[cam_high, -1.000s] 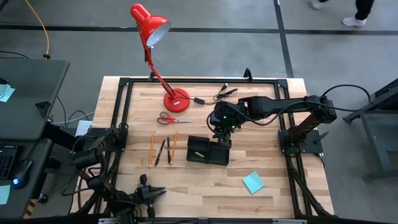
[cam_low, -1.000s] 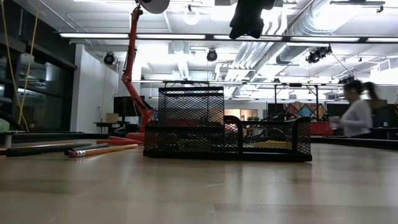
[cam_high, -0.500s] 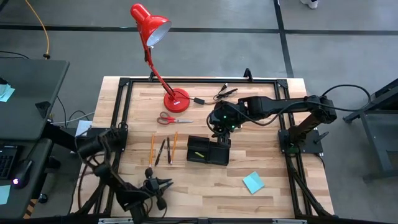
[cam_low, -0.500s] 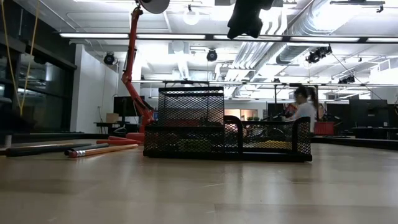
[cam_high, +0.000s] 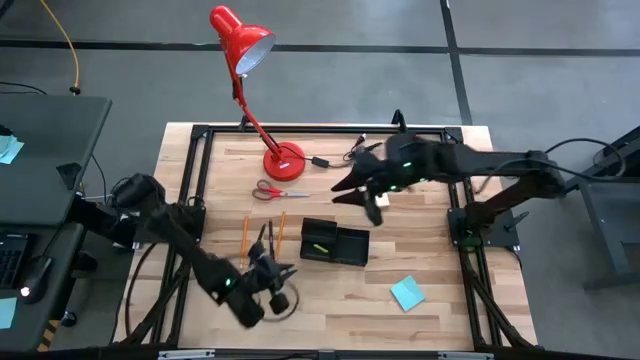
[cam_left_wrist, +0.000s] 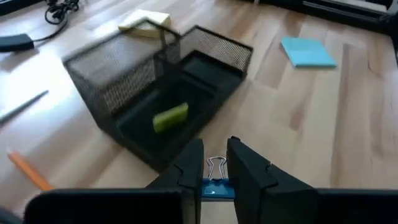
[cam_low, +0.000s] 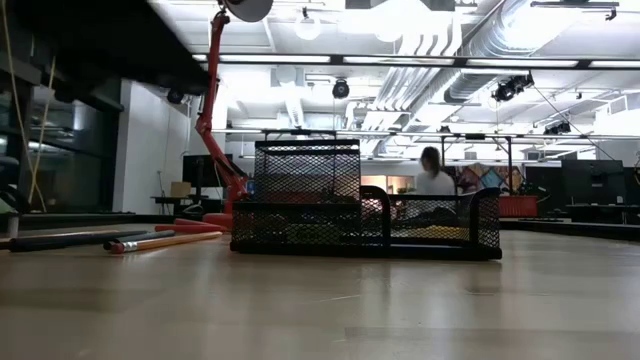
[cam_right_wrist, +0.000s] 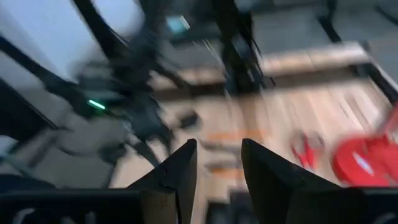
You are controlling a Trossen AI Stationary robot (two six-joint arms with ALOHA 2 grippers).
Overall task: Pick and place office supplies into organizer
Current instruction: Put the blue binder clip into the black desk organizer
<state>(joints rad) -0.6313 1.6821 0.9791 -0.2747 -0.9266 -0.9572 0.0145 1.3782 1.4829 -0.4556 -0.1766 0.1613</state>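
The organizer [cam_high: 335, 242], a black mesh tray, stands mid-table; a yellow-green piece [cam_left_wrist: 170, 118] lies in one of its compartments. Left of it lie orange pencils [cam_high: 245, 236] and dark pens [cam_high: 262, 241], with red-handled scissors [cam_high: 275, 192] farther back. A teal sticky pad [cam_high: 407, 293] lies near the front right. A pale yellow pad [cam_left_wrist: 144, 23] shows beyond the organizer's far wall. My left gripper [cam_high: 288, 272] hovers near the organizer's front left, shut on a blue binder clip [cam_left_wrist: 214, 186]. My right gripper [cam_high: 352, 195] hangs open and empty [cam_right_wrist: 219, 158], high behind the organizer. My left gripper pinches the binder clip's blue body [cam_left_wrist: 215, 189] between its two fingers. The clip's silver wire loops [cam_left_wrist: 216, 165] stick out forward between the fingertips. The fingers slant downward toward the organizer, and the clip is lifted clear of the table.
A red desk lamp [cam_high: 262, 90] stands at the far edge, with a black cable and clips [cam_high: 360, 150] to its right. A black metal frame [cam_high: 195, 200] borders the table. A person [cam_low: 432, 185] shows in the room behind.
My left gripper has risen from the table's near left corner and swung right and toward the organizer, carrying the clip. My right gripper has lifted from above the organizer, tipped from pointing down toward level, and left the low view.
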